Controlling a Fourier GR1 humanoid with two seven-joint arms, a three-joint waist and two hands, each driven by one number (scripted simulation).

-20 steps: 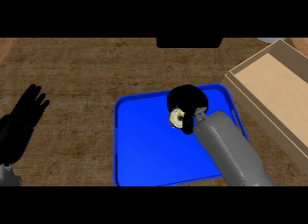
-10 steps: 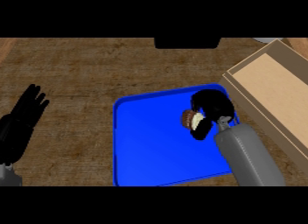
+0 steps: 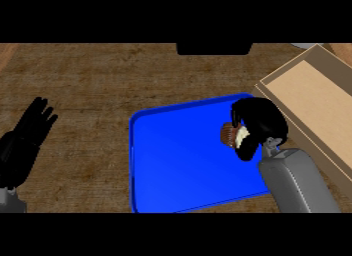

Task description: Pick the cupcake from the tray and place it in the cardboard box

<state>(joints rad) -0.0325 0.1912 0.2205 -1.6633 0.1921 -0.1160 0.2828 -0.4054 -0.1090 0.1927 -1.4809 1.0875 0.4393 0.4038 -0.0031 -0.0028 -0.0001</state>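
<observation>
Blue tray (image 3: 179, 160) lies under and to the left of the right hand (image 3: 262, 119). The hand hangs over the tray's right margin, toward the far corner. Fingers are curled round the cupcake (image 3: 228, 134) and clamped on it. Cupcake is tipped sideways, brown wrapper facing left, pale top on the palm side. It shows just left of the hand, over the tray, not yet past the tray's edge. Can't tell from this angle whether it is clear of the tray's surface.

Vs 1.0 s ago: hand + cupcake were nearer the tray's middle. At 0.5 s ago they were partway across, and now they are further right again. Grip looks the same in all three. Grey forearm has swung w/ it and comes in from the lower right.

Cardboard box (image 3: 319, 100) is just right of the hand, open top, tan inside. Its near wall runs close along the tray's right corner; touching or not, can't tell.

Left hand (image 3: 22, 145) is well apart to the left, over the wooden counter (image 3: 98, 85), fingers straight & together, pointing away. Same spot as before. Tray and box haven't moved.
</observation>
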